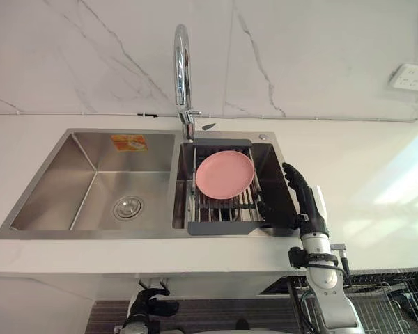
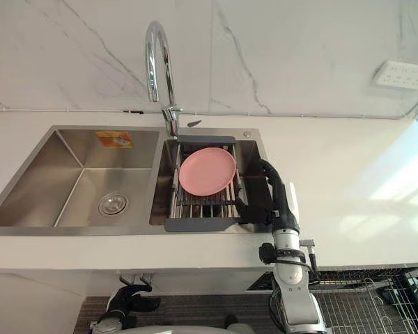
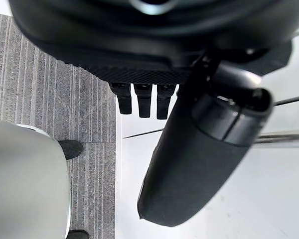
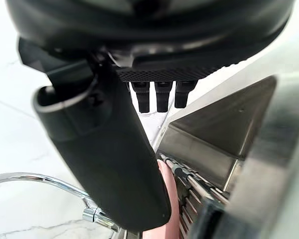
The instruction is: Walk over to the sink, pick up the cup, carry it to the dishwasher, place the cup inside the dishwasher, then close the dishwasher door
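A pink plate (image 1: 225,174) lies on a dark drain rack (image 1: 223,212) set across the right basin of a steel double sink (image 1: 56,181). My right hand (image 1: 303,196) is raised over the right rim of that basin, just right of the rack, fingers straight and open, holding nothing. In the right wrist view its thumb (image 4: 109,149) stands in front of the plate's edge (image 4: 165,189) and the rack's bars. My left hand (image 1: 150,304) hangs low in front of the counter, below its edge, relaxed and empty; its thumb (image 3: 199,154) shows against the white cabinet front.
A tall chrome faucet (image 1: 183,76) rises behind the divider between the basins. The left basin has a drain (image 1: 127,207). White counter (image 1: 362,188) stretches to the right. A wire dishwasher rack (image 1: 386,299) sticks out below the counter at lower right. A wall socket (image 1: 409,76) sits upper right.
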Available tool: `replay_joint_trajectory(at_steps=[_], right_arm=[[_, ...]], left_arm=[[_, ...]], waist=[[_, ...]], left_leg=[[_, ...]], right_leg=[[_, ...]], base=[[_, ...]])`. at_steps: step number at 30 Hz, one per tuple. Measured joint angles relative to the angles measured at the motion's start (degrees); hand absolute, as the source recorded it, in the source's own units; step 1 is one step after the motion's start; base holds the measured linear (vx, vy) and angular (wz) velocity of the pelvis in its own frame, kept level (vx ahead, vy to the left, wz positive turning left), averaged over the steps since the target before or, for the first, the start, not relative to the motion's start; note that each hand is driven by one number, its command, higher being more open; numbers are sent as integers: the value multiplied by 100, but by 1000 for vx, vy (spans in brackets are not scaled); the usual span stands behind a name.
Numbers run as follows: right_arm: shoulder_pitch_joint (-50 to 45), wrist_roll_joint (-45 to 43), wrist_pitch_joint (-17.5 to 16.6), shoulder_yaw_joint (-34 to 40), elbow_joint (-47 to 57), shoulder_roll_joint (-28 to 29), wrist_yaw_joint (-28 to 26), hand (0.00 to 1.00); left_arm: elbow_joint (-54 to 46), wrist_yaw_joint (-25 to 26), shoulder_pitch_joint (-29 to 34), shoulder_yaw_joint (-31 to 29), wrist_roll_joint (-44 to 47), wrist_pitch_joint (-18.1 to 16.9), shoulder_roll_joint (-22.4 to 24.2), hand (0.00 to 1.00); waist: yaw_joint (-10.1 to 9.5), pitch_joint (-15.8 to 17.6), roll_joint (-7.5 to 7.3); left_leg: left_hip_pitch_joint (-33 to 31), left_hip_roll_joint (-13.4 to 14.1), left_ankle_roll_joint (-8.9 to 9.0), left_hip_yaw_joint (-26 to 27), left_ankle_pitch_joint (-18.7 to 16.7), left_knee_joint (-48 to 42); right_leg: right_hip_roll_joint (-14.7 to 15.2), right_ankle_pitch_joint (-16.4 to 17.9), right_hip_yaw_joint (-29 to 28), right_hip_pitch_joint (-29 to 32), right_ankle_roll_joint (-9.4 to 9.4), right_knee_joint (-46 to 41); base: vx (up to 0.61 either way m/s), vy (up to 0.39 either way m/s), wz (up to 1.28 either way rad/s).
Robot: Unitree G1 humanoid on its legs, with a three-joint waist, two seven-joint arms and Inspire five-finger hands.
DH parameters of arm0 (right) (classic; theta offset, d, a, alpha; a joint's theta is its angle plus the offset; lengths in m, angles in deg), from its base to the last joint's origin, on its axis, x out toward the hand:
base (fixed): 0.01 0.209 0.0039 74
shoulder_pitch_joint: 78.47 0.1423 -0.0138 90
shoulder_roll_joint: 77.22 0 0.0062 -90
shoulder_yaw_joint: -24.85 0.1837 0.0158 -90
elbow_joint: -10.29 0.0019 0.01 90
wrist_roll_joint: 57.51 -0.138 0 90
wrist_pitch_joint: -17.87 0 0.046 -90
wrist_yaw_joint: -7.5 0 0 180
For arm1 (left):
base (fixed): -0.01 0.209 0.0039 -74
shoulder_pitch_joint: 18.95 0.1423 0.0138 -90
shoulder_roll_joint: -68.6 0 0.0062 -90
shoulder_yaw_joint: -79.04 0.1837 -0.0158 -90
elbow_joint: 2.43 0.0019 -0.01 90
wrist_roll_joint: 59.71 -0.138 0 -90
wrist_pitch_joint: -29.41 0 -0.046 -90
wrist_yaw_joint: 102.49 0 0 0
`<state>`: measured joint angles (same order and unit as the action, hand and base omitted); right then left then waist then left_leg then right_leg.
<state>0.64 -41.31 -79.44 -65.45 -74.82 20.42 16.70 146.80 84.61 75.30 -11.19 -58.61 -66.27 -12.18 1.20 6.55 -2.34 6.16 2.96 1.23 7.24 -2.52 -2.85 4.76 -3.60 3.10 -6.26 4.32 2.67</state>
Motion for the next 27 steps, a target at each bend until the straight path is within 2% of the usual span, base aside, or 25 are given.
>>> replay_joint_trajectory(at_steps=[9,19,27], right_arm=[[1,563,19,31,333,-143,-1,90],[281,991,16,129,328,-1131,-113,90],[593,1098,-89,-73,207,-1583,-318,90]], left_arm=[[-34,-103,46,-5,-1,-129,2,90],[-29,-242,49,-55,-2,-140,16,90],[-31,-285,49,-50,-3,-146,18,90]], waist=[[-25,1,1],[-31,24,54],[-31,37,76]], left_leg=[[90,-16,70,-60,64,261],[87,-32,24,-191,189,285],[155,-42,44,-245,175,296]], right_leg=[[35,55,42,7,56,-71],[27,56,152,-20,42,-86],[37,144,195,-68,36,-192]], base=[[-55,-4,3],[14,-6,5],[-31,-4,3]])
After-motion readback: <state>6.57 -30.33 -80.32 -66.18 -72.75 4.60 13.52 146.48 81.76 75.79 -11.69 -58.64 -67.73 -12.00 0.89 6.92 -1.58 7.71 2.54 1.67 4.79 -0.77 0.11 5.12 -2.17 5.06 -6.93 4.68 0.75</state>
